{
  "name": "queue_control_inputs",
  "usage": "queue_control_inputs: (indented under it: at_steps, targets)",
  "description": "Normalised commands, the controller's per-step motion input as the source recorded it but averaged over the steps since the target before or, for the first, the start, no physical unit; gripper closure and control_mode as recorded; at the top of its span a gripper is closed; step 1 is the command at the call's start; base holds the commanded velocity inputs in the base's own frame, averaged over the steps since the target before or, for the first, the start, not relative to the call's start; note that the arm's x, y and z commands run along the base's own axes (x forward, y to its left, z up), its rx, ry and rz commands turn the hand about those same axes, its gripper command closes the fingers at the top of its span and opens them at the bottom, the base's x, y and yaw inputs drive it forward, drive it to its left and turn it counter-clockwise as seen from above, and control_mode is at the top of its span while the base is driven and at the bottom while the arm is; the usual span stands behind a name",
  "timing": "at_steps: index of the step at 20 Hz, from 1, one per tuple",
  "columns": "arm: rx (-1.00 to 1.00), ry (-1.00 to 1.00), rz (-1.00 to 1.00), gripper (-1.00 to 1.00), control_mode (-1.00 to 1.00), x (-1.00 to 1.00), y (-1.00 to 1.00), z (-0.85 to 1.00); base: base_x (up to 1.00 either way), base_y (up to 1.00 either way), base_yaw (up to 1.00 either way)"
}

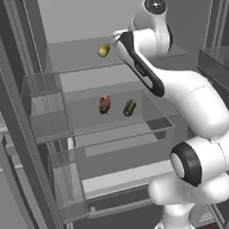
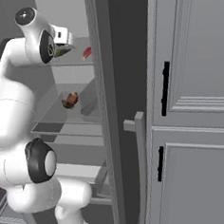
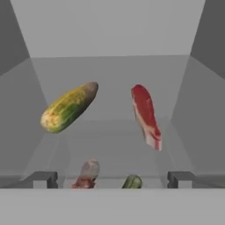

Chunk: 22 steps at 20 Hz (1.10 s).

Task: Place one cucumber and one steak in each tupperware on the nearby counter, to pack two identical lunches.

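Observation:
I am looking into an open fridge. On its upper glass shelf lie a yellow-green cucumber (image 3: 68,107) (image 1: 103,49) to the left and a red steak (image 3: 146,116) (image 2: 86,53) to the right. My gripper (image 3: 112,179) hovers in front of them at shelf height, open, with its fingertips (image 3: 41,178) wide apart and nothing between them. One shelf lower lie a second steak (image 1: 104,103) (image 2: 70,100) (image 3: 87,172) and a second, darker cucumber (image 1: 129,107) (image 3: 132,181). The tupperware and the counter are out of view.
Clear bins (image 1: 42,108) hang on the open fridge door at the left. A drawer (image 1: 122,184) sits below the shelves. My own arm (image 1: 183,95) crosses the fridge's right side. Grey panelled cabinet doors with black handles (image 2: 165,88) stand to the right.

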Motion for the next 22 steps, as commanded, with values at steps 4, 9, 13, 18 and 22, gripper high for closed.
queue_control_inputs:
  at_steps: [4,9,13,18,22]
  targets:
    - [-0.04,-0.02,0.0,-1.0,-1.0,0.76,-0.03,-0.03,0.0,0.0,0.0]
    - [0.0,0.01,0.03,-1.0,-1.0,0.37,-0.25,0.0,0.0,0.0,0.0]
    - [0.0,0.07,0.08,-1.0,-1.0,0.4,-0.23,-0.03,0.0,0.0,0.0]
    - [0.0,0.08,0.07,-1.0,-1.0,0.34,-0.26,-0.14,0.0,0.0,0.0]
    - [0.0,0.12,0.0,-1.0,-1.0,0.63,-0.12,-0.42,0.0,0.0,0.0]
